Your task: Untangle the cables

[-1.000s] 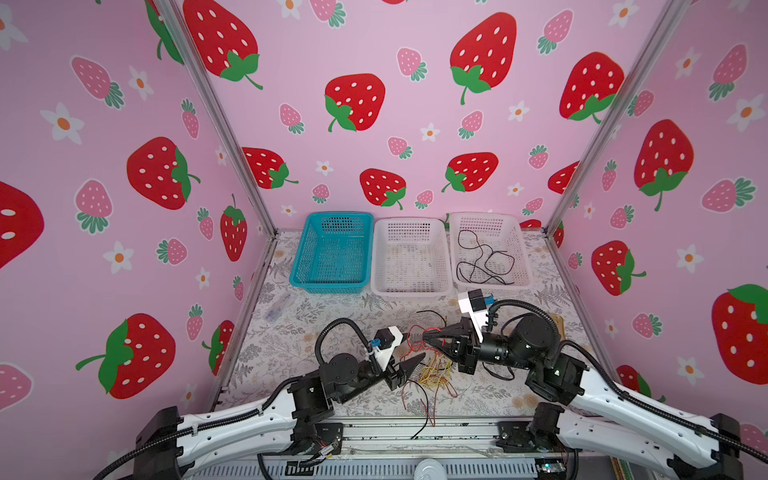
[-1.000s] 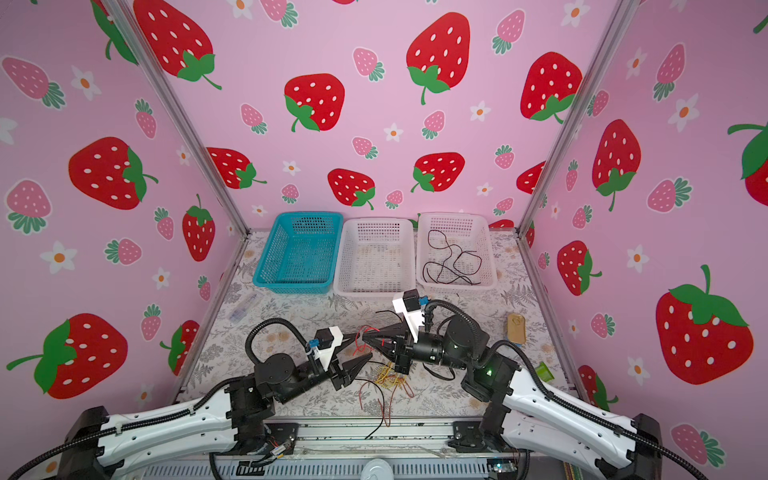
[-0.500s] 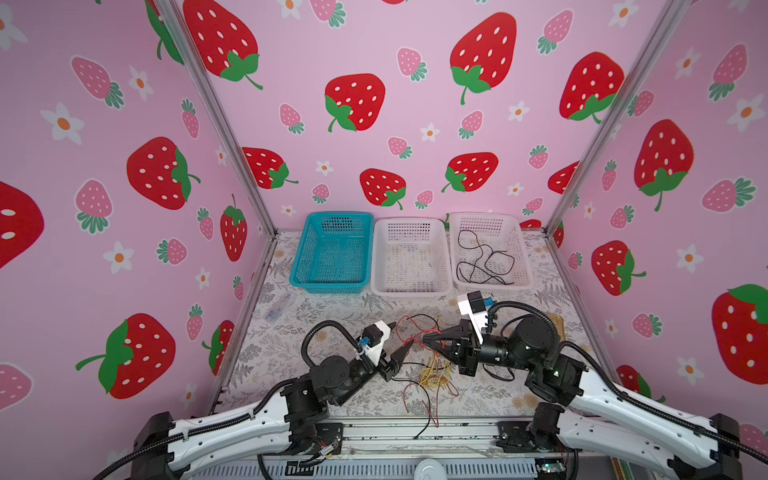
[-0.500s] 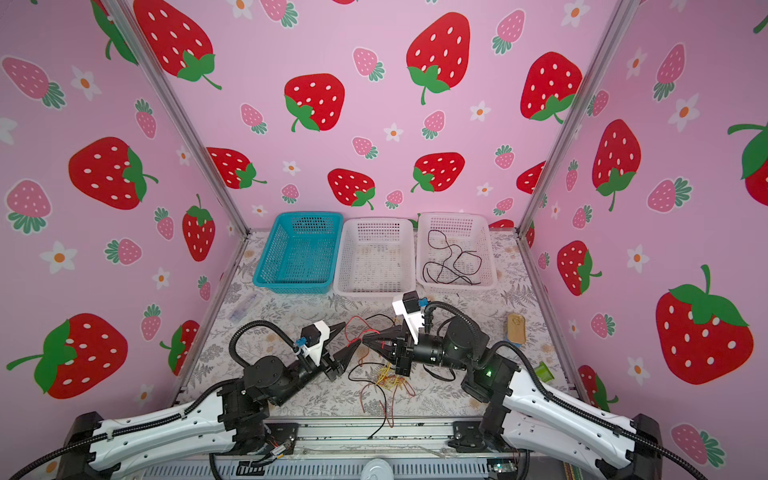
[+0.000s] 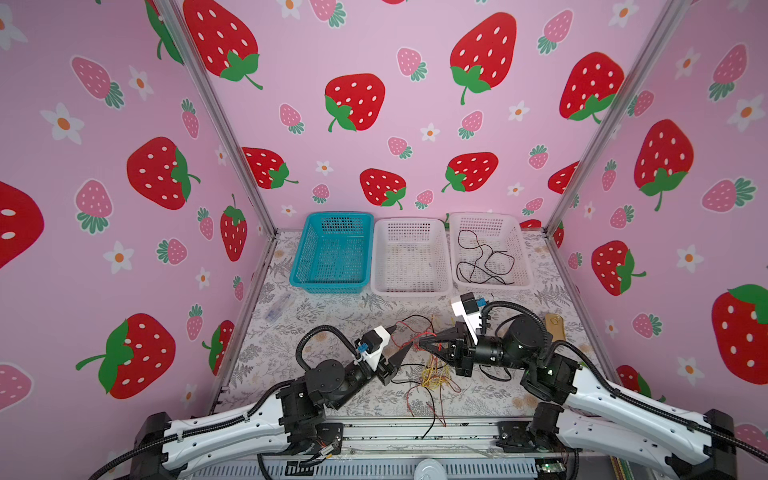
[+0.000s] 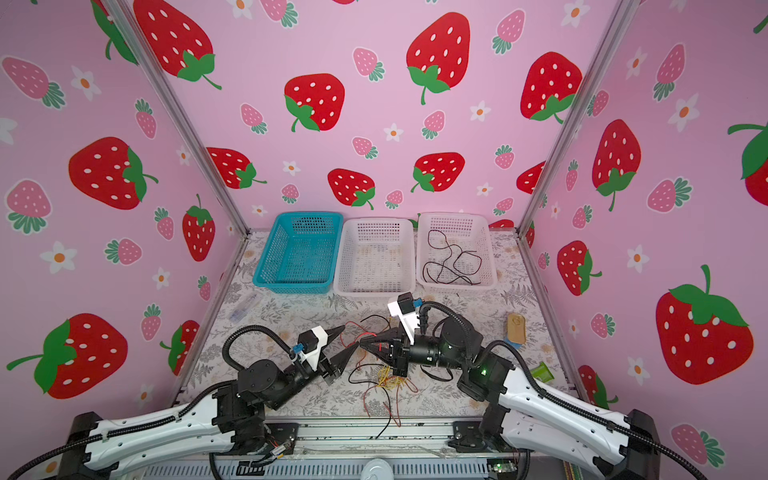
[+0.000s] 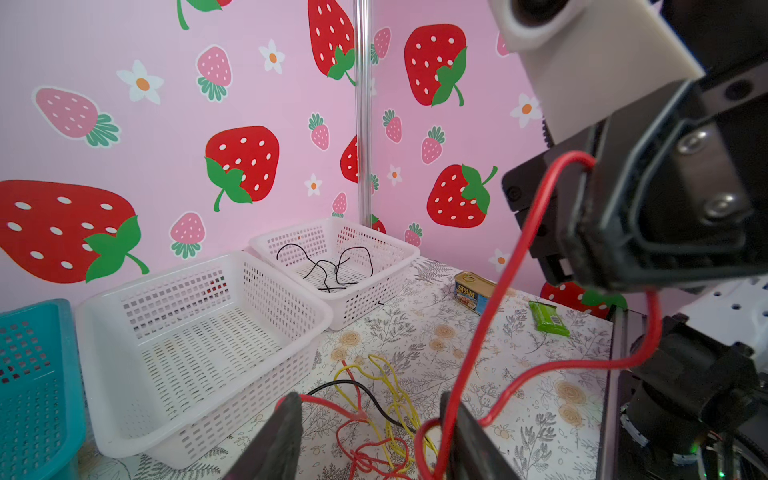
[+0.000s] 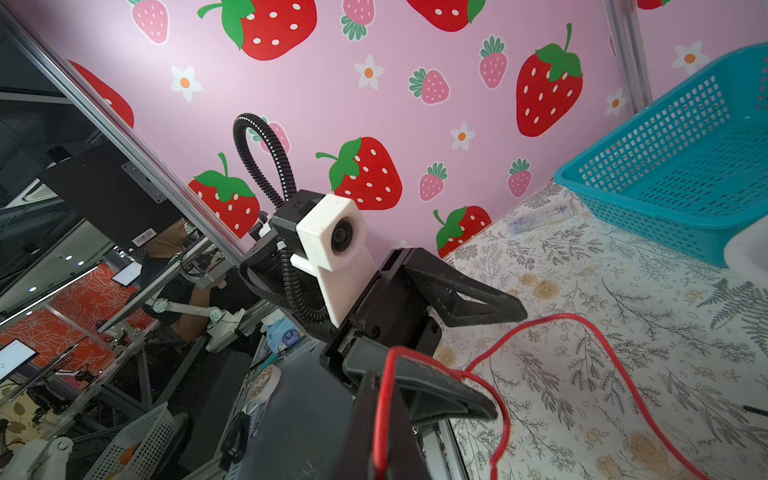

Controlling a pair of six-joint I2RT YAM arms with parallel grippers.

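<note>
- Two grippers face each other tip to tip above the near-centre of the table (image 5: 340,307), about 6 o'clock in both top views. The tips are near each other but apart.
- Right gripper (image 5: 423,343): jaws fully closed, pinching a red cable (image 8: 379,415). In the left wrist view the strand leaves the closed fingers and drops in a long loop toward the opposite arm.
- Left gripper (image 5: 401,337): jaws roughly half parted, clamped on nothing. The red cable passes through the gap and lies close against the fingers (image 7: 282,440); whether it presses on them cannot be told.
- Cables (image 5: 432,376): a loose tangle of red, yellow and black strands lies on the table just below the two grippers. Red and black ends trail toward 6 o'clock over the front edge.
- Black cable (image 5: 484,262): lies alone in loose curls inside the right white basket (image 5: 484,222).
- Baskets stand in a row at 12 o'clock, just beside one another: teal basket (image 5: 338,215), middle white basket (image 5: 411,232), then the right white basket.
- SPAM can (image 7: 471,291) and green packet (image 7: 548,318): at 3 o'clock, well apart from the tangle.
</note>
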